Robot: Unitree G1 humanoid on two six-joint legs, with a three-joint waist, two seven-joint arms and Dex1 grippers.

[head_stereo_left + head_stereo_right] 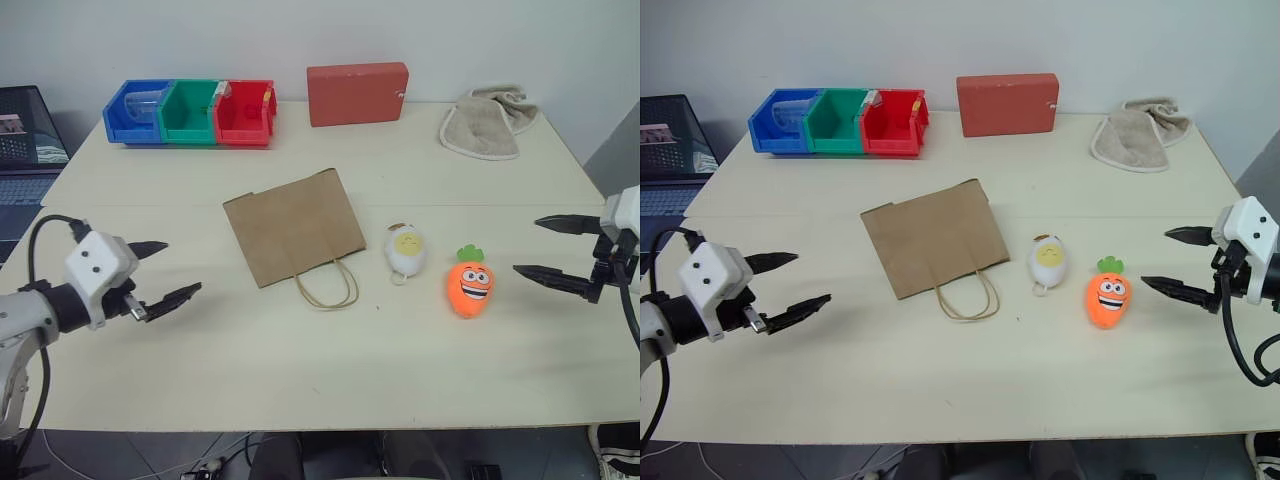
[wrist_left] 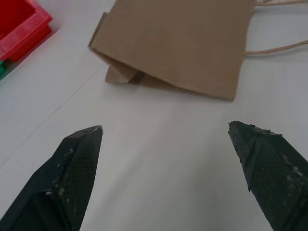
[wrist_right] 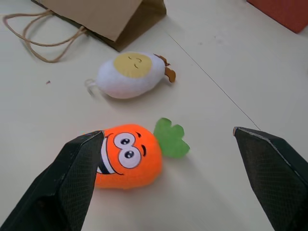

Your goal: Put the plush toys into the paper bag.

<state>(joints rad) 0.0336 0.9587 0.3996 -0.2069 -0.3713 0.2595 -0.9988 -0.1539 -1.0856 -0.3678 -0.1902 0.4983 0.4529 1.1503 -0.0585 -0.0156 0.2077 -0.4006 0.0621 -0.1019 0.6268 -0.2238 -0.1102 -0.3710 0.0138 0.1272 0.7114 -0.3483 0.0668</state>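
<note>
I see the brown kraft paper bag (image 1: 293,226) lying flat at the middle of the cream table (image 1: 330,380), its twisted loop handles toward me. Just to its right lies the white egg plush with the yellow face (image 1: 405,250), and right of that, a little nearer me, the orange carrot plush with the green top (image 1: 470,284); the two toys are near each other but apart. My left gripper (image 1: 165,272) hangs over bare tabletop well left of the bag, jaws wide apart and empty. My right gripper (image 1: 545,247) hangs near the table's right edge, jaws also wide apart, with a bare strip between it and the carrot.

Along the far edge stand blue, green and red plastic bins (image 1: 190,112), a red rectangular box (image 1: 357,93) and a beige towel (image 1: 488,123), all well clear of the bag.

The left wrist view gives me the bag's folded bottom end; the right wrist view frames the carrot between the fingers (image 3: 62,192), the egg beyond it.
</note>
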